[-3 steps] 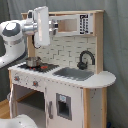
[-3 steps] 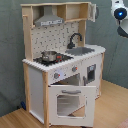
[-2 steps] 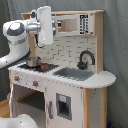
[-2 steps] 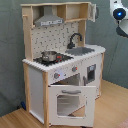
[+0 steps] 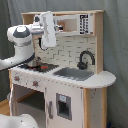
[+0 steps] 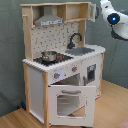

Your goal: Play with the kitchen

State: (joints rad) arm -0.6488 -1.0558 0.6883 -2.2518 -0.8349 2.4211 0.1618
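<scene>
Now:
Gripper (image 5: 42,48): jaw state impossible to tell.
Kitchen (image 6: 60,65): oven door (image 6: 67,102) open.
Pot (image 6: 49,55): on stove, below gripper.

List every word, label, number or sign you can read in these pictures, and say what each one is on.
No text can be read anywhere.
Toy kitchen: a white panel with black marks sits on the upper shelf in the first exterior view; the marks are too blurred to read.
Knobs: no legible markings.
Robot arm: no legible label; only a blue light shows in the second exterior view.
</scene>
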